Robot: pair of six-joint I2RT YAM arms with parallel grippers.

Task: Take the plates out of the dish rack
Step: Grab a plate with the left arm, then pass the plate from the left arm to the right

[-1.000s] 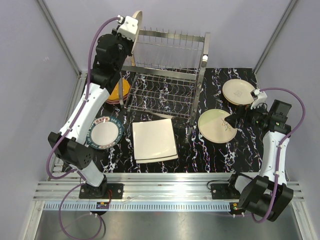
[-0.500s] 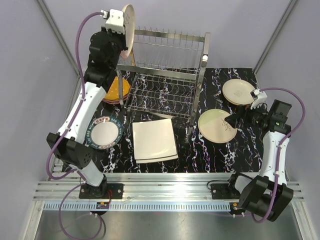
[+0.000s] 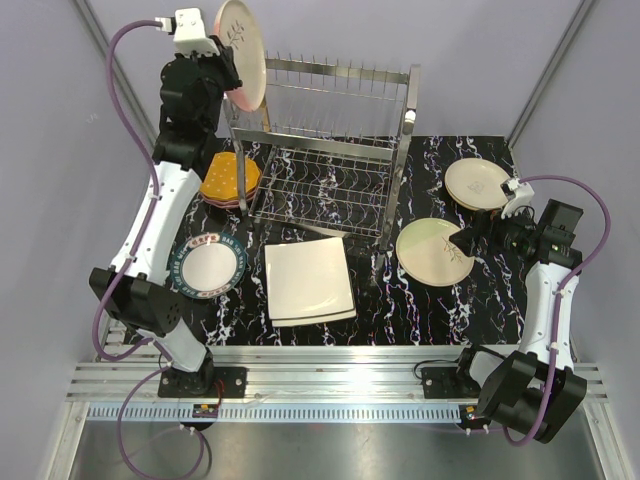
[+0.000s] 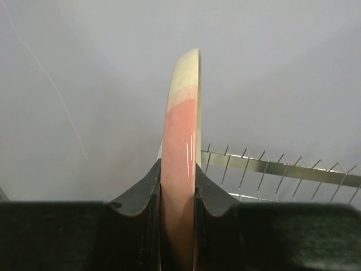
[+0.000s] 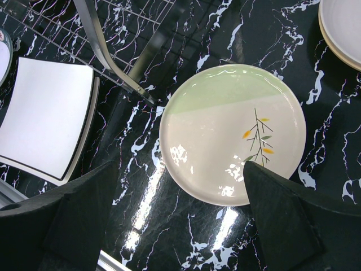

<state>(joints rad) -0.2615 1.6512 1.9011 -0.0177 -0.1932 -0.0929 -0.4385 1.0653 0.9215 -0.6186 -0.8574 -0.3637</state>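
Over the last second the left gripper [image 3: 226,62] has lifted the pink-and-cream round plate [image 3: 243,48] up and leftward from the top left corner of the tall chrome wire dish rack [image 3: 330,150]. It is clamped on the plate's left rim, and the plate stands upright and edge-on in the wrist view. We see no other plate in the pegs, so we judge this the last one to set down. The plate's bottom edge hangs near the rack's left post, so any swing right risks a knock. Bare black marbled counter [image 3: 400,300] lies between the large cream square plates [image 3: 308,280] and the green-and-cream round plate [image 3: 433,251]. The right gripper [image 5: 180,169] has not moved and hovers spread wide over that plate.
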